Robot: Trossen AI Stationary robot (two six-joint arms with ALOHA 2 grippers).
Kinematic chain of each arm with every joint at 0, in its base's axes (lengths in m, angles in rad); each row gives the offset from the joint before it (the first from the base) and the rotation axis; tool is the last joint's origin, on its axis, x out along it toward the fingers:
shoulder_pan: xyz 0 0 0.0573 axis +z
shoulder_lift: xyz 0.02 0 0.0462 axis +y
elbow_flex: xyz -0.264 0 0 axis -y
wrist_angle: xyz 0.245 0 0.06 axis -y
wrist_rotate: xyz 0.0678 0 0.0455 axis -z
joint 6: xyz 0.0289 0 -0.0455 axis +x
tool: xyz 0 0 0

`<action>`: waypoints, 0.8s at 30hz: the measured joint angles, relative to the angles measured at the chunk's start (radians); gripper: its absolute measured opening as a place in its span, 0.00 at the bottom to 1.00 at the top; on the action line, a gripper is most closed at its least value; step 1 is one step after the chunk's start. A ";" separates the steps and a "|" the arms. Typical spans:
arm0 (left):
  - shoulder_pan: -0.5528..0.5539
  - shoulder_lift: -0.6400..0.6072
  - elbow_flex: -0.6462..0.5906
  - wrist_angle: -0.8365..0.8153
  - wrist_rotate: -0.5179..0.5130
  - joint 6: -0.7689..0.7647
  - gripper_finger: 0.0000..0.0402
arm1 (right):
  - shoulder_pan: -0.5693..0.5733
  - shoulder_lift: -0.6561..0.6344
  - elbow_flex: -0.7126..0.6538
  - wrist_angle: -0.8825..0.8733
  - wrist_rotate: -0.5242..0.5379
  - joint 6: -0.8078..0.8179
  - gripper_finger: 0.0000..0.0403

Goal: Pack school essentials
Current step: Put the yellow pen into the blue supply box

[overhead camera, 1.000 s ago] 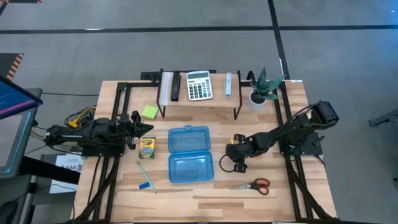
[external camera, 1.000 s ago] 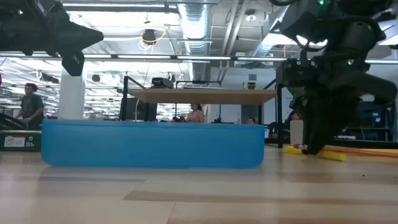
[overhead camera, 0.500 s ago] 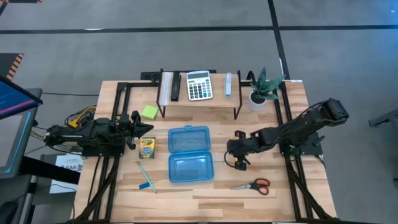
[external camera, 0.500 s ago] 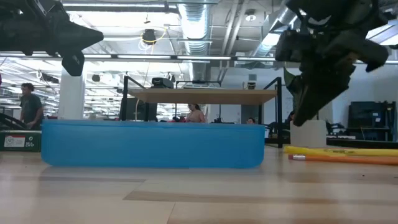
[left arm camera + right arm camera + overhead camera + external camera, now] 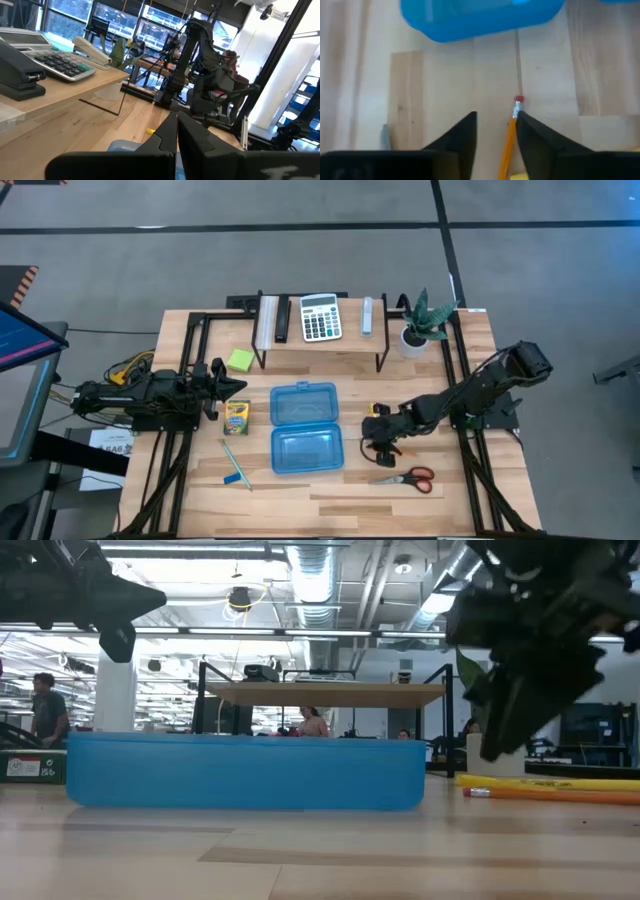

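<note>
Right gripper (image 5: 381,450) hangs low over the light wooden table (image 5: 460,490), just right of the open blue plastic pencil case (image 5: 306,428), which lies with both halves facing up at table centre. Its jaws stand slightly apart, nothing clamped; in the right wrist view the orange pencil with a red eraser tip (image 5: 512,131) lies on the wood between the two dark fingers (image 5: 457,135), closer to one of them. In the low view a yellow pencil (image 5: 545,783) lies alongside the orange one on the table. Red-handled scissors (image 5: 407,477) rest near the gripper, toward the front edge. Yellow-green crayon box (image 5: 236,416), lime-green sticky-note pad (image 5: 239,360) and thin blue pen (image 5: 234,459) lie left of the case. Left gripper (image 5: 228,387) waits at the left side, jaws closed and empty.
</note>
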 joint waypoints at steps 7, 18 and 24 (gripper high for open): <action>0.000 0.000 0.000 -0.013 0.000 0.000 0.00 | -0.003 0.111 0.026 0.000 0.024 0.025 0.55; 0.000 0.000 0.000 -0.016 0.000 -0.001 0.00 | -0.001 0.226 0.136 -0.162 0.095 -0.007 0.32; 0.000 0.000 0.000 -0.016 0.000 -0.001 0.00 | 0.000 0.228 0.153 -0.174 0.090 -0.015 0.11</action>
